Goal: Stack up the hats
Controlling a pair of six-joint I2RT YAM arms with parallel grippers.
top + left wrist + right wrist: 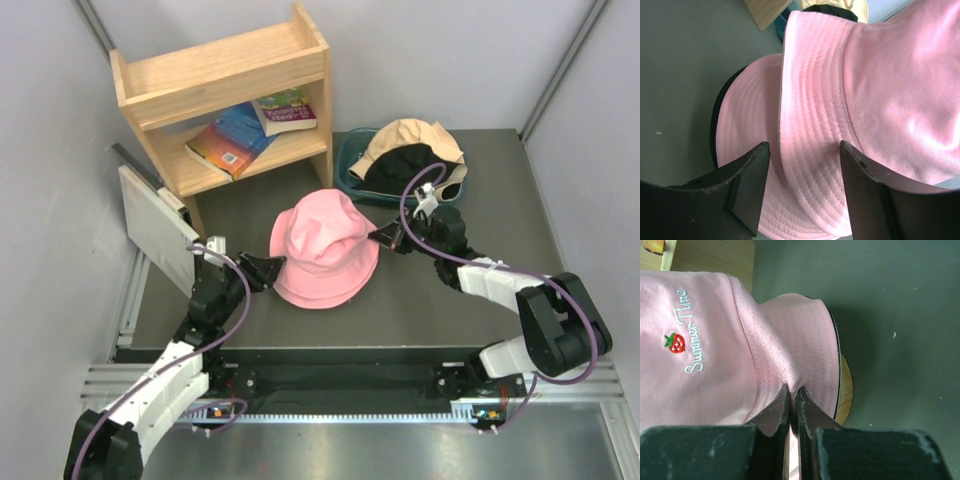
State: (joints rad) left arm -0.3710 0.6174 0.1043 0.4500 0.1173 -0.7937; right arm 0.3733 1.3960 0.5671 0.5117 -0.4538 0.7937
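A pink hat (322, 245) sits in the middle of the table, its brim folded up on the left. In the left wrist view this pink hat (850, 100) fills the frame, and my left gripper (802, 150) is open, its jaws standing on either side of the brim fold without pinching it. My right gripper (793, 390) is shut on the pink hat's brim (790, 340) at its right side. A dark edge (716, 115) and a bit of tan show under the brim. A tan hat (412, 140) lies over a black hat (398, 167) at the back right.
The tan and black hats rest in a teal tub (349, 172). A wooden shelf (225, 75) with books stands at the back left. A grey board (155, 225) leans by the left arm. Grey walls close in on both sides.
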